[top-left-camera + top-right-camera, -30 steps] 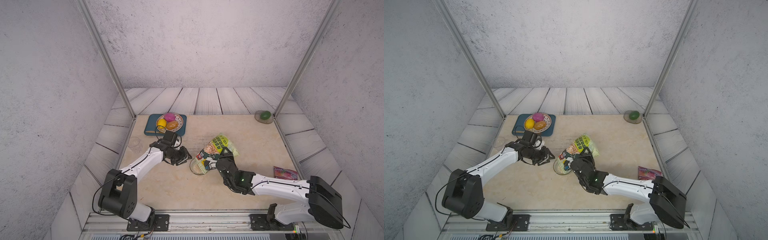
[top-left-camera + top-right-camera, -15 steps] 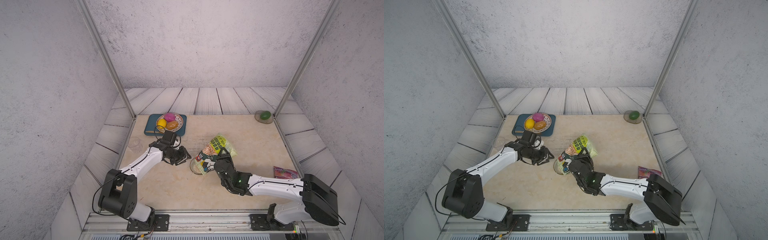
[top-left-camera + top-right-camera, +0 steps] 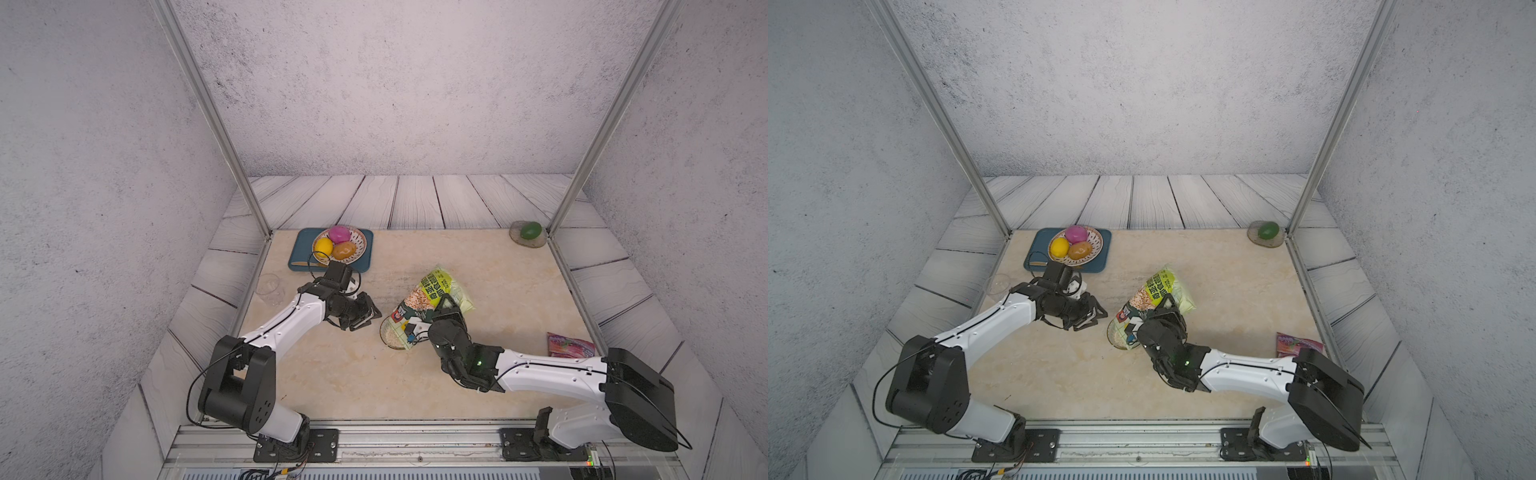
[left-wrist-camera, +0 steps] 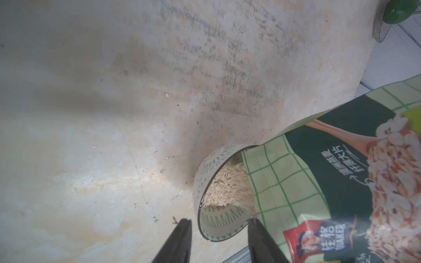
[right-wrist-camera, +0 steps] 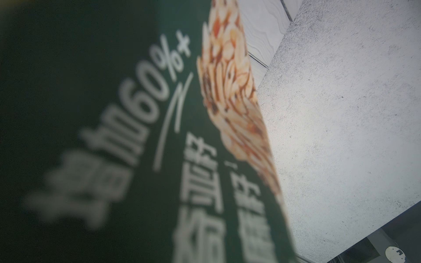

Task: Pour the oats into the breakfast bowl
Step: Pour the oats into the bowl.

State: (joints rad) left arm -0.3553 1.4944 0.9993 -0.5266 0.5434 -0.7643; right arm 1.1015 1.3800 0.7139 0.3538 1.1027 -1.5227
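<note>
A lime-green pouch [image 3: 432, 291] is tipped steeply, mouth down, over the breakfast bowl [image 3: 383, 332], which stands on the desk [image 3: 332, 374] near its middle. The right pincer [image 3: 444, 306] is clenched on the side of the pouch about halfway along its body, reaching in from the near right. Its wrist view shows mostly blurred print pressed close to the lens. In the left wrist view, pale oats [image 4: 218, 184] lie heaped inside the bowl. The pouch's open edge hangs over the rim and covers part of the bowl. A few pale specks, probably stray flakes, lie on the desk beside it. The left pincer [image 3: 368, 316] is released, its jaws apart and empty. It sits just beside the bowl on the side away from the pouch and, as far as the top views show, is not touching it. The step in hand appears to be the pour itself, and it looks well along. To do it well, the pouch mouth should sit inside the rim and the tilt should change slowly, so the flakes slide rather than dump. The soft pouch should not be squeezed harder, since that could choke or redirect the flow. The light bowl could slide if the pouch presses on it, and the left pincer is well placed to steady it.
</note>
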